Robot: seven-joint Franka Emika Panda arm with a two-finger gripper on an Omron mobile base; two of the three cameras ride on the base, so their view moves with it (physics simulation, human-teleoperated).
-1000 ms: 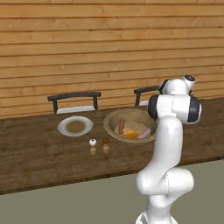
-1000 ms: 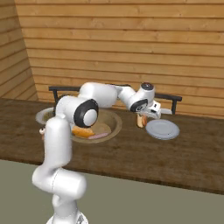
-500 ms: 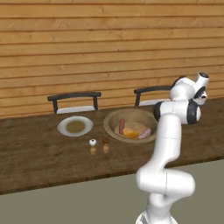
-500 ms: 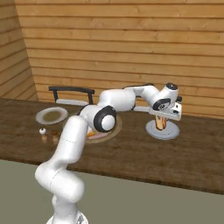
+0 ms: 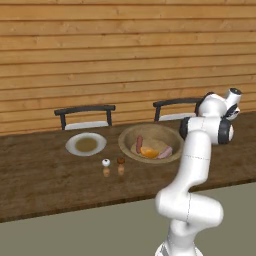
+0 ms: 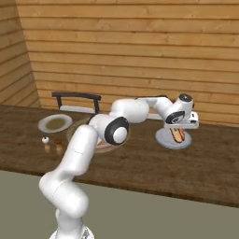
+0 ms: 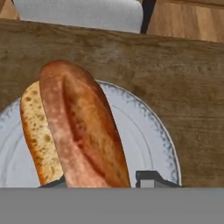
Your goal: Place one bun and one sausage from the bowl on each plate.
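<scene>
Since the earlier frames the arm has swung from the bowl out to the right-hand plate, and in the right base view the gripper now hangs just over that plate at centre right of the frame.

In the hand view we see a long bun rising from between the finger tips at the bottom edge, its browned crust toward us and a pale cut face showing at the lower left. It lies above the plate's pale surface; whether its far end touches the plate we cannot tell. We judge the jaws to be clenched on the bun's near end.

The second plate sits at left centre of the left base view, with what looks like brownish soup in it. The bowl, at centre of that view, holds two sausages and an orange-brown piece we cannot identify with certainty. Two small shakers stand in front of it.

Handling, as a judgement: the bun should be light and soft, so a hard squeeze would dent or tear it; a moderate grip across its width near one end, as now, suits it. The sausages look smooth and rounded and may roll or slip, so we would take them across the middle of their length. Release low over the plate would limit bouncing or rolling off the rim.
</scene>
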